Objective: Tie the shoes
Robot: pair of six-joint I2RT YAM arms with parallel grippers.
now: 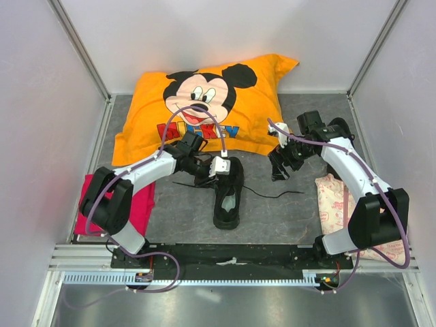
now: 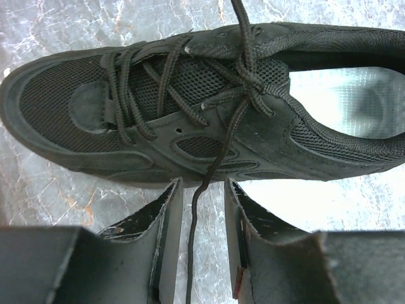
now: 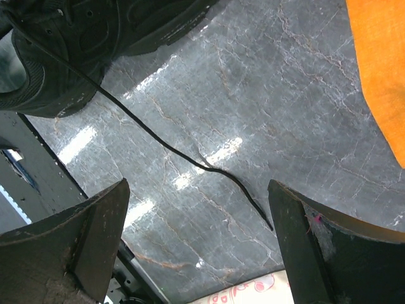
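Observation:
One black shoe (image 1: 228,194) lies on the grey table, toe toward the pillow. In the left wrist view it (image 2: 190,126) sits on its sole with the laces crossed loosely over the tongue. My left gripper (image 1: 203,174) is at the shoe's left side. Its jaws (image 2: 202,185) stand a narrow gap apart, with a thin black lace (image 2: 192,244) running between them and touching neither pad. My right gripper (image 1: 278,167) hovers to the shoe's right, wide open (image 3: 197,185). Below it, the other lace's free end (image 3: 209,166) lies on the table. The shoe's heel (image 3: 63,38) shows at the upper left of that view.
An orange Mickey Mouse pillow (image 1: 204,102) lies behind the shoe, its edge (image 3: 380,63) near the right gripper. A pink cloth (image 1: 139,204) lies under the left arm. A pale patterned cloth (image 1: 334,201) lies under the right arm. White walls enclose the table.

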